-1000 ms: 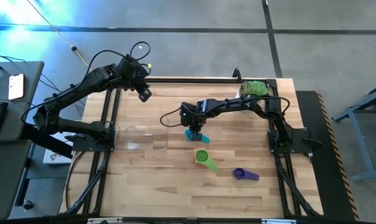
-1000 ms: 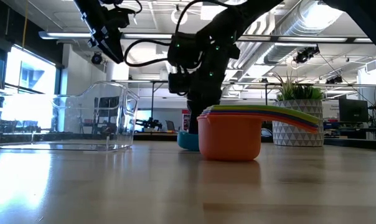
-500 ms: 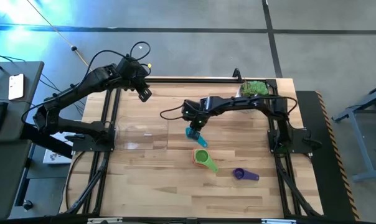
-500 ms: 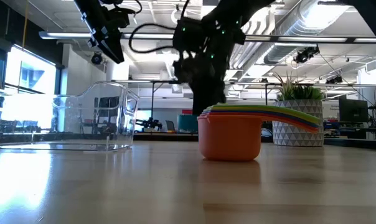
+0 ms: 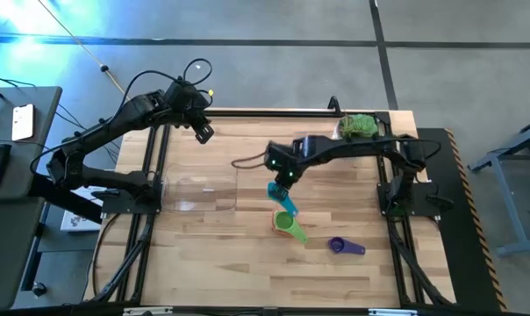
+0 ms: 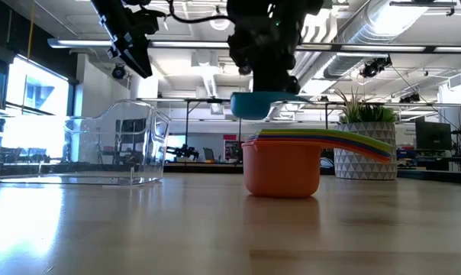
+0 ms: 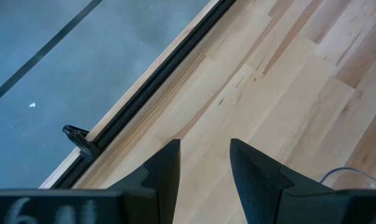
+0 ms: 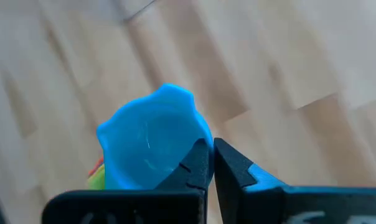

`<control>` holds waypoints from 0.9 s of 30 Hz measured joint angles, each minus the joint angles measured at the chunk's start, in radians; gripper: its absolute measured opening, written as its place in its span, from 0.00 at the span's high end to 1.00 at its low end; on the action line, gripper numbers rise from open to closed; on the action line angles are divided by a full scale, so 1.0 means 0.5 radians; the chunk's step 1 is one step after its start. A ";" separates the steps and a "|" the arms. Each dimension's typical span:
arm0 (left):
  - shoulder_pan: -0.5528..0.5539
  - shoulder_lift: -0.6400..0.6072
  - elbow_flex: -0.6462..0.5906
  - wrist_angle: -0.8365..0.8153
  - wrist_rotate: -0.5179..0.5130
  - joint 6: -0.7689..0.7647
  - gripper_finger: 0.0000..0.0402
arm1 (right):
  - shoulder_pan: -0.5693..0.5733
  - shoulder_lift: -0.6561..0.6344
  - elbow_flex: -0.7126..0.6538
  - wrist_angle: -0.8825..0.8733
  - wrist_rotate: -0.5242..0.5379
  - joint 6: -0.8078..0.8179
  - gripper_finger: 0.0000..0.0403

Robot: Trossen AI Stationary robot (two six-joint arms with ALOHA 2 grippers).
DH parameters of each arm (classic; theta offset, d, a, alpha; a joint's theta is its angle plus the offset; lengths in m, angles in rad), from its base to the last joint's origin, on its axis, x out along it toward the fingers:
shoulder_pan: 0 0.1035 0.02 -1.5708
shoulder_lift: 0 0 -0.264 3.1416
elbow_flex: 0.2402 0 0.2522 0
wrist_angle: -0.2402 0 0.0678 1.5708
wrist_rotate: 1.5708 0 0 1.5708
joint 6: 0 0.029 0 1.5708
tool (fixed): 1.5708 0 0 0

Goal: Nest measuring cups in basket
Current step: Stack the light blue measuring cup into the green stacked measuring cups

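Observation:
My right gripper (image 5: 285, 179) is shut on the cyan measuring cup (image 5: 280, 196), which hangs in the air (image 6: 257, 105) just above the stack of nested cups (image 5: 286, 224). That stack has an orange cup (image 6: 282, 168) at the bottom and green on top, and it stands on the table. A purple cup (image 5: 340, 246) lies alone toward the near right. The clear basket (image 5: 199, 191) sits on the table's left half (image 6: 116, 145). My left gripper (image 5: 203, 133) waits open (image 7: 205, 163), raised over the far left of the table. My right gripper (image 8: 211, 163) pinches the cyan cup's bowl wall between its two fingers, right beside the handle. The fingers come from above, pointing down. The cup is lifted clear and roughly level, bowl opening up, over the stack's far edge.
A white pot with a green plant (image 5: 359, 125) stands at the far right corner (image 6: 365, 156). Black frame rails run along the table's left, right and far edges. Bare wood lies along the near side.
My right gripper has risen, lifting the cyan cup off the table. It has carried the cup a little toward the near edge and the right, from beside the stack to above it. The stack, the purple cup and the basket have stayed put.

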 joint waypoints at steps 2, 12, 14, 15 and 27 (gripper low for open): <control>0.000 0.000 0.000 0.000 0.000 0.000 0.67 | 0.070 0.004 0.000 -0.006 -0.044 0.018 1.00; 0.000 0.000 0.000 0.000 0.002 0.000 0.67 | 0.376 0.021 0.000 -0.047 0.064 0.318 1.00; 0.000 0.000 0.000 0.000 0.002 0.000 0.67 | 0.415 0.021 0.000 -0.076 0.100 0.377 1.00; 0.000 0.000 0.000 -0.001 0.002 0.000 0.67 | 0.432 0.021 0.000 -0.094 0.129 0.408 1.00; 0.000 0.000 0.000 -0.002 0.003 0.000 0.67 | 0.536 0.022 -0.157 -0.079 0.237 0.474 1.00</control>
